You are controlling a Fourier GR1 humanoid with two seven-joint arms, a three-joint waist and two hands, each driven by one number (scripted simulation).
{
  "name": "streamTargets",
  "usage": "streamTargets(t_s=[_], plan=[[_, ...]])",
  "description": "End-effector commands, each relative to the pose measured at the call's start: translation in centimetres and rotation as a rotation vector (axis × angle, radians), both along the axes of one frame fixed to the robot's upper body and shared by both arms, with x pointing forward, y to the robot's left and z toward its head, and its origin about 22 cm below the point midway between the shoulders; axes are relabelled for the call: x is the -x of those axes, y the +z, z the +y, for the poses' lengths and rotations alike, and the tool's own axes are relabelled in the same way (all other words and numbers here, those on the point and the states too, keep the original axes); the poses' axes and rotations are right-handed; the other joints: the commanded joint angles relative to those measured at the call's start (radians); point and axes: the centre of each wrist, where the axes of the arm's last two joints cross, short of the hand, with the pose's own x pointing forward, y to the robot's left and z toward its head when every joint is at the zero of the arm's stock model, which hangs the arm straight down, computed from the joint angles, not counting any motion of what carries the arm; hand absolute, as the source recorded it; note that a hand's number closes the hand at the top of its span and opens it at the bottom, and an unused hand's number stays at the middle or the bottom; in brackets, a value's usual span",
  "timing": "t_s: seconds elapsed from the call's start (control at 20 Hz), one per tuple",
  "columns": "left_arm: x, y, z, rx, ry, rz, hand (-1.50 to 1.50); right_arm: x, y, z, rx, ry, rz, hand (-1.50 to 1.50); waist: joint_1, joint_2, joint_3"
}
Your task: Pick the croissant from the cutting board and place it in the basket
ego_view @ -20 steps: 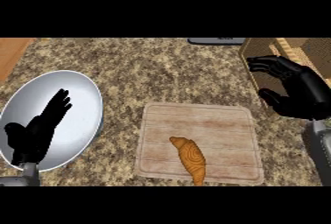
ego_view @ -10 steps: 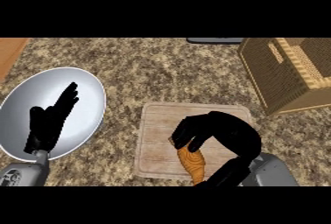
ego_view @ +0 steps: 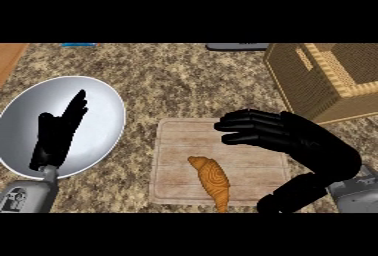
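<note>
The croissant (ego_view: 212,181) lies on the lower middle of the cutting board (ego_view: 177,150), its tip reaching the board's lower edge, with bare wood on either side. The right hand (ego_view: 277,132) hovers over the board's upper right, fingers lightly curled and holding nothing; half a second ago it covered the croissant. The basket (ego_view: 325,80) stands at upper right. The left hand (ego_view: 59,132) rests open above the plate (ego_view: 103,107), at left.

The croissant (ego_view: 212,182) lies on the board (ego_view: 177,145). The right hand (ego_view: 284,135) is above the board, fingers a bit bent, holding nothing. The left hand (ego_view: 59,132) rests open over the plate (ego_view: 107,107). The basket (ego_view: 325,75) stands on the worktop (ego_view: 177,80).
</note>
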Motion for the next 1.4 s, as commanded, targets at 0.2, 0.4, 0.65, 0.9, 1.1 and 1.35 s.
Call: streamTargets(t_s=[0.2,0.4,0.65,0.9,1.1,1.35], plan=[[-0.4,-0.4,-0.8,0.005,-0.014,0.009,0.0,-0.2,6.2,-3.6,0.578,0.083,-0.023,-1.5,0.017,0.007,-0.005],[0.0,-0.6,-1.1,0.006,-0.013,0.016,0.0,0.9,8.3,-2.5,0.625,0.163,-0.009,-1.5,0.022,0.006,-0.004],[-0.7,-1.1,-3.2,0.013,-0.024,0.017,0.0,0.2,7.1,-1.6,0.628,0.129,0.034,-1.5,0.027,0.009,-0.003],[-0.2,-1.8,0.0,0.003,-0.013,0.007,0.0,-0.3,6.8,-2.7,0.551,0.056,0.049,-1.5,0.028,0.009,-0.003],[-2.1,0.1,-0.1,0.014,-0.024,0.012,0.0,1.1,3.7,-2.6,0.547,0.021,0.017,-1.5,0.025,0.01,-0.002],[-0.8,-1.6,1.1,0.0,-0.023,0.013,0.0,0.2,2.3,-1.1,0.52,-0.015,0.008,-1.5,0.028,0.01,-0.003]])
